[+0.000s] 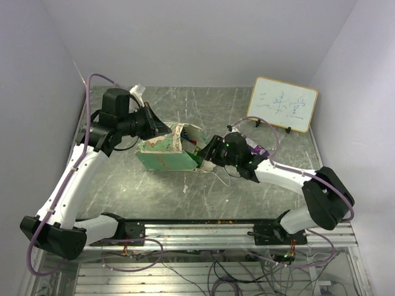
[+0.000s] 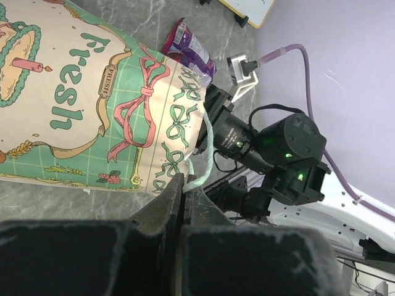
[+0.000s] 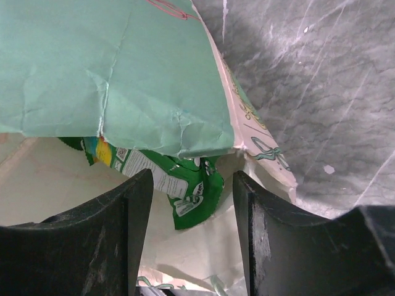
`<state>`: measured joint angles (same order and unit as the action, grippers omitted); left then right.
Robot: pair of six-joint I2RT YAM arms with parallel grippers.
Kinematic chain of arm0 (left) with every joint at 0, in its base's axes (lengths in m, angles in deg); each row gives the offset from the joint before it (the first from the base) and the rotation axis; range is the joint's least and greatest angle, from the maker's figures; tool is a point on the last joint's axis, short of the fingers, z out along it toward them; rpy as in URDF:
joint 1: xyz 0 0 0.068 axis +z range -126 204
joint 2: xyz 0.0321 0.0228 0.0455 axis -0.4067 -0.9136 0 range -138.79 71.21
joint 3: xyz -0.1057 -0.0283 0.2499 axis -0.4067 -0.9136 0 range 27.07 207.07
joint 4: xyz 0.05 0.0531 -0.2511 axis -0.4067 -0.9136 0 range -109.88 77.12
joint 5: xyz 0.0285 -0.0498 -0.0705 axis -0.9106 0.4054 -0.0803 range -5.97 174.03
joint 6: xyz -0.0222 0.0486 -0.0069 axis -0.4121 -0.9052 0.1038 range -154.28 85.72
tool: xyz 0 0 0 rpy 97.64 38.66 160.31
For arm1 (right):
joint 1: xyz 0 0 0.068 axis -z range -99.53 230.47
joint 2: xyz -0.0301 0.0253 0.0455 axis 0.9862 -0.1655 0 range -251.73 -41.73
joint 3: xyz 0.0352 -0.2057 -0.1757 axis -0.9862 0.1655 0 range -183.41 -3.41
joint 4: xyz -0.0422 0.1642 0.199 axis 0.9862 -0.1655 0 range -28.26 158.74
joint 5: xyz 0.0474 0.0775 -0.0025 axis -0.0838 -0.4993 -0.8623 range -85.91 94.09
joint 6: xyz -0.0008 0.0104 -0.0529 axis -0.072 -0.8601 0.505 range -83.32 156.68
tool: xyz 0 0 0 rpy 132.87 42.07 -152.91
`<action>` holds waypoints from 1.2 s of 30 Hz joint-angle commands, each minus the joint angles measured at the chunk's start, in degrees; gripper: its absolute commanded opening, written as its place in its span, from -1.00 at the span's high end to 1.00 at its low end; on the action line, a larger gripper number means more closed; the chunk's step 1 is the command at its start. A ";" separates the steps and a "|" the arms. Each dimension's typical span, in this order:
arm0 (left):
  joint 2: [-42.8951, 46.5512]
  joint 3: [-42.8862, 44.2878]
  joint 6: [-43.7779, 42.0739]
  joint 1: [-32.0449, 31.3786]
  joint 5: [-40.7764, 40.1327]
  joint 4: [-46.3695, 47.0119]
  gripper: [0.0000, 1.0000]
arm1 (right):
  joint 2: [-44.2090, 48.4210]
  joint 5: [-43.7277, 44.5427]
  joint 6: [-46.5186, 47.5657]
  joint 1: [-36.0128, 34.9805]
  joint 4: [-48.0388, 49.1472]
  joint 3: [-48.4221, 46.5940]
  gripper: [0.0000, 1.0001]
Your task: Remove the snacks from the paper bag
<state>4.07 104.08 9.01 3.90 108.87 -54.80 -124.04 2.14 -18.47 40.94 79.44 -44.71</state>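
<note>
Over on the left, the left gripper (image 2: 184,185) has its fingers (image 2: 162,206) pressed right together, pinching the thin string handle (image 2: 207,148) of the paper bag between the tips. The mint-green bag lies on its side on the grey table (image 3: 321,80), mouth turned toward the right arm. Just beyond the bag's far edge a purple packet (image 2: 190,48) sits out on the table, next to the right wrist. At the mouth now, the right gripper (image 3: 191,179) is poked in under the bag's upper flap with its jaws standing well apart and nothing clamped. A green packet (image 3: 157,172) lies inside against the cream lining, framed between the two fingers (image 3: 123,234); whether either one touches it can't be told. Far right at the back stands a whiteboard (image 1: 283,103)
</note>
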 commanded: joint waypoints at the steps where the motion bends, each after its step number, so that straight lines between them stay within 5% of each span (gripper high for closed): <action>1: -0.40 2.39 -1.60 -0.47 2.70 0.11 0.86 | -2.06 3.67 -3.64 -1.96 3.68 0.38 -0.10; 22: -0.81 4.96 -5.23 -0.47 5.10 -4.53 0.86 | -12.12 10.69 -4.21 -4.93 14.13 -2.39 -0.23; 27: -1.07 5.16 -5.58 -0.51 5.61 -4.72 0.86 | -13.05 11.01 -4.14 -5.12 14.15 -4.26 -0.02; 36: -1.15 5.65 -6.91 -0.46 3.86 -5.77 0.86 | -5.75 9.53 -2.26 -5.56 8.69 -2.71 0.74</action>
<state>2.70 107.65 3.63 3.90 112.69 -59.47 -134.59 11.32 -22.19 35.89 89.39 -48.21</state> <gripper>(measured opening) 0.083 0.197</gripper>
